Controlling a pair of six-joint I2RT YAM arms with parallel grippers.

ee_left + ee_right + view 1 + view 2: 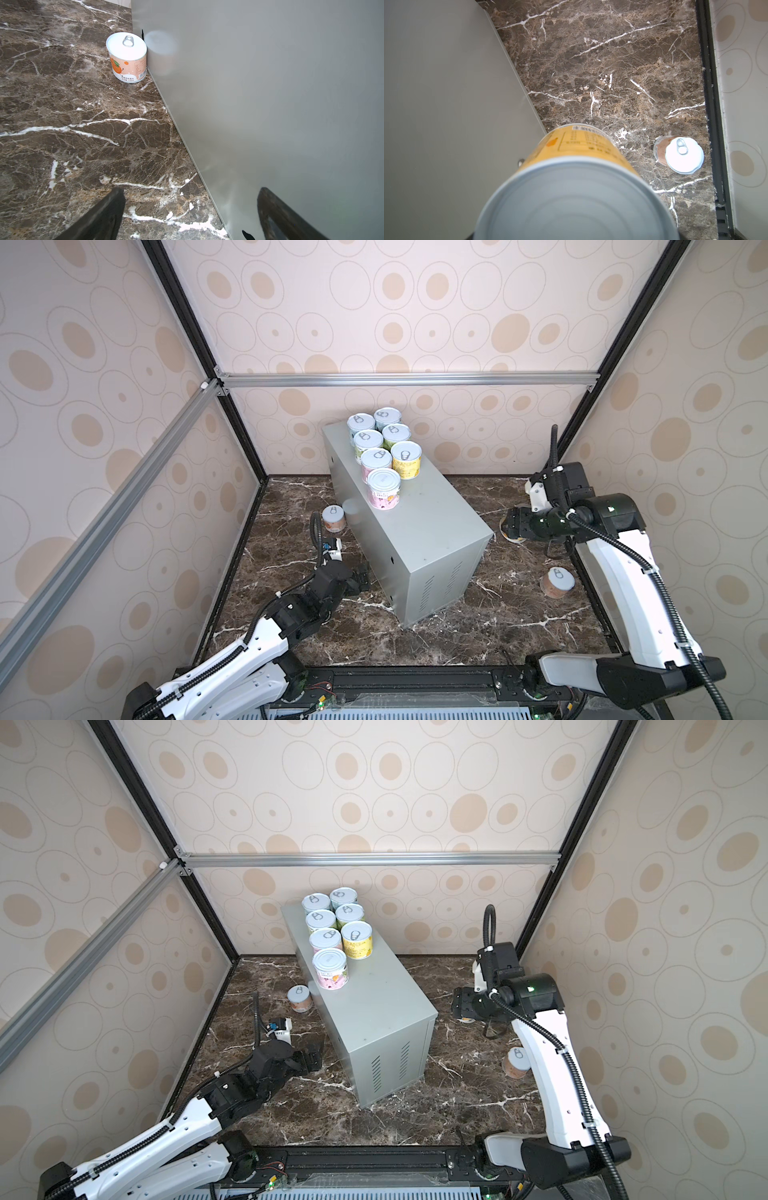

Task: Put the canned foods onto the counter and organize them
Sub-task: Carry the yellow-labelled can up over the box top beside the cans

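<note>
While spread beside counter (436, 526) wall, left tool (365, 574); right tool (512, 526) pinching yellow can (591, 149) near corner

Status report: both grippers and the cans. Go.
Left gripper open, empty, low beside the counter. Right gripper shut on yellow can, right of it. Seven cans on top; orange can and peach can loose on the marble. Top's near half bare.

On the orange-labelled can (126, 62), only "220" reads clearly, beside small blurred Chinese characters.
</note>
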